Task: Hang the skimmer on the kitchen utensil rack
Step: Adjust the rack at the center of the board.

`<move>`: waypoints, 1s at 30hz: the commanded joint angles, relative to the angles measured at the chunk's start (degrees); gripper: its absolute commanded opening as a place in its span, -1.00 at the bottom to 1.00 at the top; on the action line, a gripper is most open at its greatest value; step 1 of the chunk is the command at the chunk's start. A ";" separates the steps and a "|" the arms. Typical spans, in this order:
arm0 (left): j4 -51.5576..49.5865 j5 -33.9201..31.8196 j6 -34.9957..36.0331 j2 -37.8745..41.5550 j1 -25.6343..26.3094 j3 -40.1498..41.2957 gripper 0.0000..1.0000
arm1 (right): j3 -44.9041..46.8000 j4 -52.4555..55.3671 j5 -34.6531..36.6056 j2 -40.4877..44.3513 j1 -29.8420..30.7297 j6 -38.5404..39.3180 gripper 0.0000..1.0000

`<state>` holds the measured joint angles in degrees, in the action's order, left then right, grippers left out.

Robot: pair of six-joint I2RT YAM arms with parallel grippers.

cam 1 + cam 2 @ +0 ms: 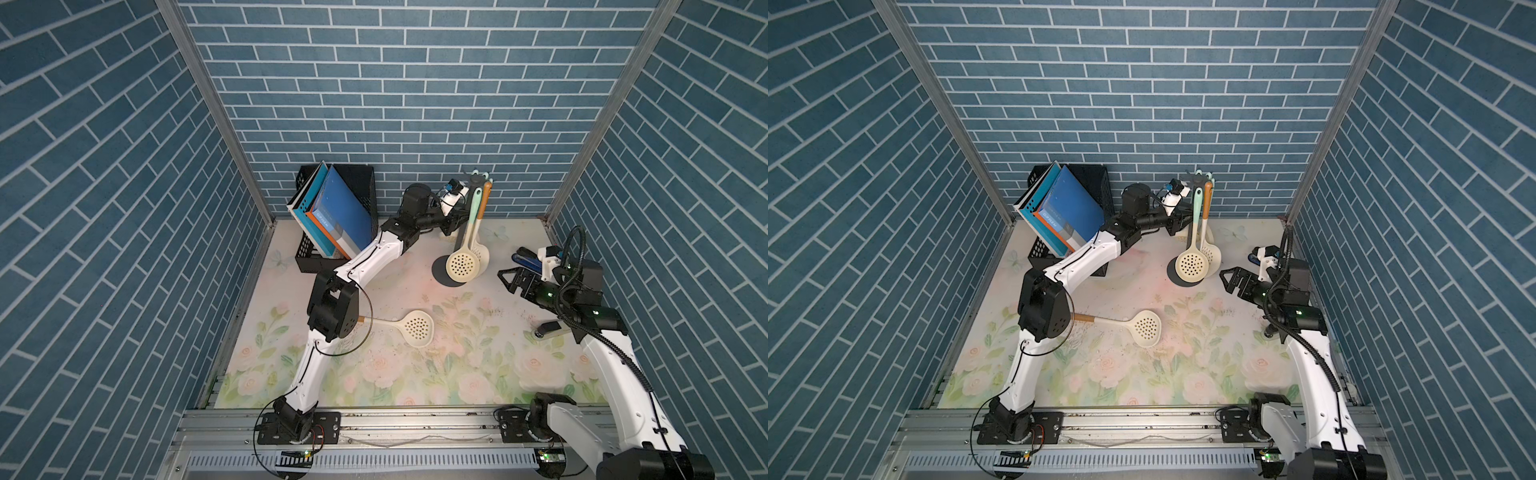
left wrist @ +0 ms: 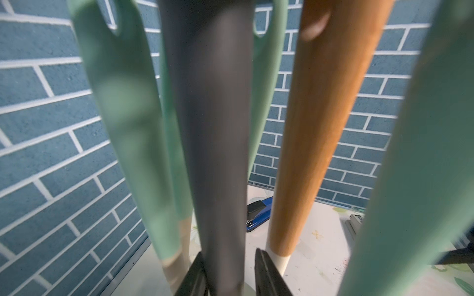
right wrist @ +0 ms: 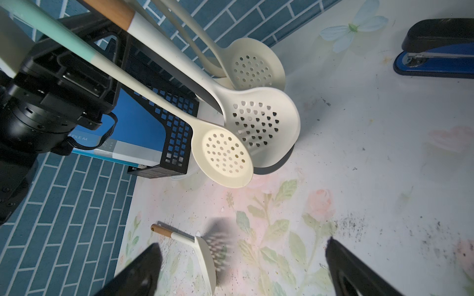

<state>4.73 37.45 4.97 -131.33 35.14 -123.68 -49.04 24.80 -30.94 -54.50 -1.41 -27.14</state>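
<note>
One cream skimmer (image 1: 417, 328) (image 1: 1144, 328) with an orange handle end lies flat on the floral table; the right wrist view shows this skimmer (image 3: 205, 258) too. The kitchen utensil rack (image 1: 440, 272) (image 1: 1173, 275) stands near the back wall, and several skimmers (image 1: 459, 262) (image 3: 223, 156) hang from its crown. My left gripper (image 1: 453, 224) (image 2: 229, 252) straddles the rack's dark pole (image 2: 213, 128). One finger touches the pole and a thin gap shows at the other. My right gripper (image 1: 505, 280) (image 3: 242, 243) hangs wide open and empty to the right of the rack.
A black mesh file box (image 1: 357, 183) with blue folders leans at the back left, close to my left forearm. A blue stapler (image 1: 525, 258) (image 3: 436, 51) lies behind my right gripper. A grey stapler (image 1: 548, 328) sits under my right arm. Brick walls close in three sides.
</note>
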 commanded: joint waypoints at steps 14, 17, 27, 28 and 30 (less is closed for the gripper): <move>2.58 2.45 -1.43 0.07 0.48 1.02 -0.70 | -0.62 -1.79 -0.63 -0.26 -0.17 0.59 0.99; 3.77 2.35 -2.15 0.49 0.47 1.96 -0.79 | -0.37 -1.62 -0.58 -0.08 -0.17 0.59 0.99; 4.86 -6.08 -3.45 2.10 1.73 4.24 -1.00 | 0.22 -2.13 -0.61 0.18 -0.22 0.59 0.99; 5.46 -6.67 -3.75 2.43 1.84 4.94 -1.00 | 0.40 -2.18 -0.61 0.27 -0.17 0.64 0.99; 7.23 -7.79 -4.39 3.31 1.88 6.65 -1.00 | 0.76 -2.21 -0.55 0.52 -0.19 0.59 0.99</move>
<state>10.44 32.73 1.48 -129.88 36.25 -119.13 -48.90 23.75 -31.07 -54.52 -1.41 -27.16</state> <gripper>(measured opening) 0.235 0.994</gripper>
